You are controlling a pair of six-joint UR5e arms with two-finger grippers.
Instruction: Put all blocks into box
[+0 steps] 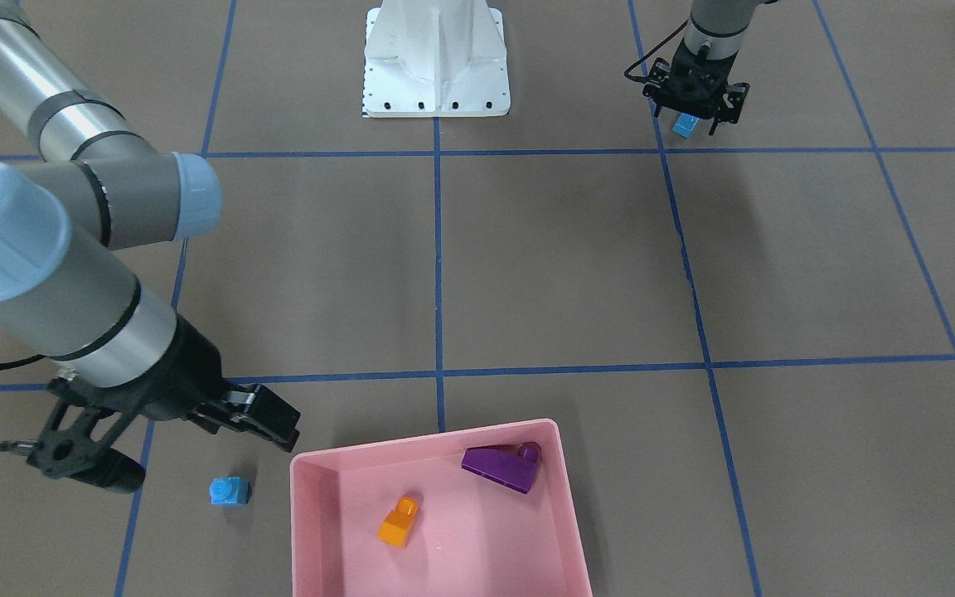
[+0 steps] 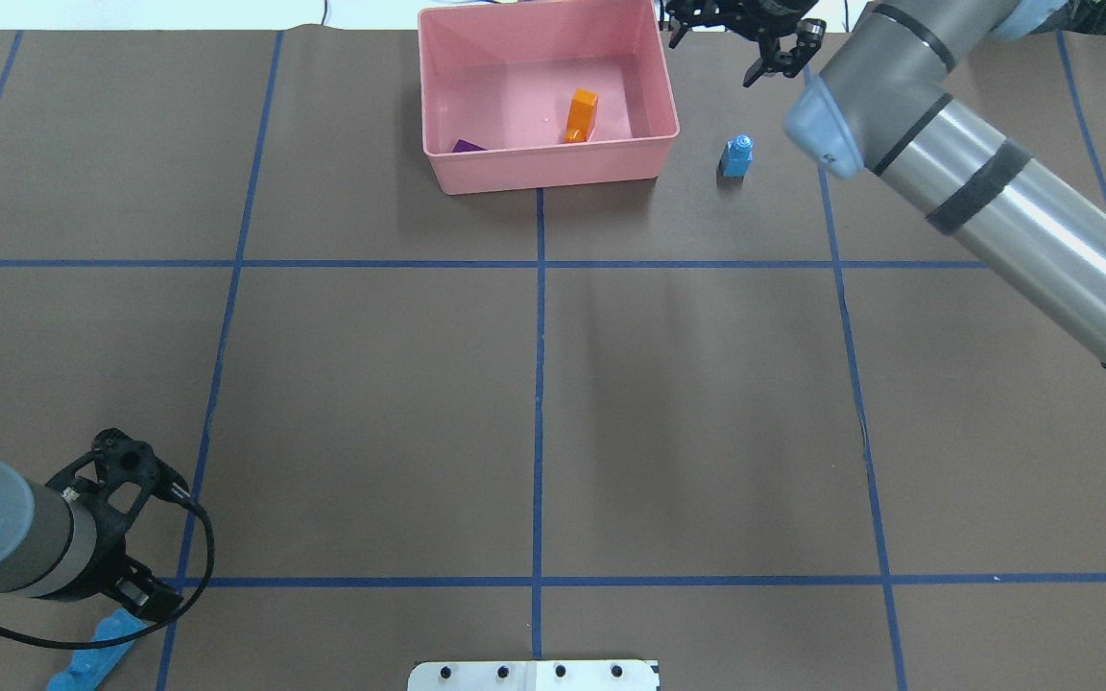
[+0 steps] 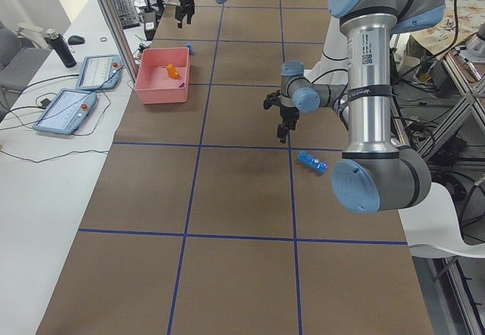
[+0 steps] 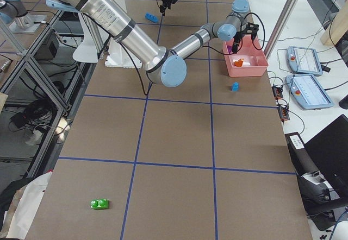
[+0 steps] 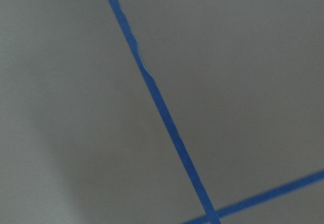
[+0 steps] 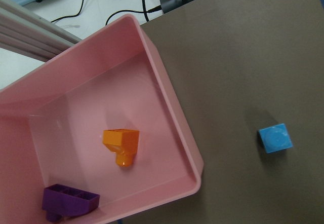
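The pink box (image 1: pixel 308 506) holds the orange brick (image 1: pixel 399 522) and the purple sloped brick (image 1: pixel 502 467); both also show in the right wrist view, the orange brick (image 6: pixel 121 143) and the purple one (image 6: pixel 68 201). The small blue brick (image 1: pixel 229 491) sits on the table just outside the box. My right gripper (image 1: pixel 204 448) hovers open and empty between that brick and the box corner. My left gripper (image 1: pixel 686 118) is open above the long blue brick (image 2: pixel 92 653), which lies flat near the robot's base. The green brick (image 4: pixel 99 203) lies far off at the table's right end.
The white pedestal (image 1: pixel 436 58) stands at the robot's side of the table. Blue tape lines (image 5: pixel 167 127) grid the brown table. Tablets (image 3: pixel 95 70) and cables lie on the white bench beyond the box.
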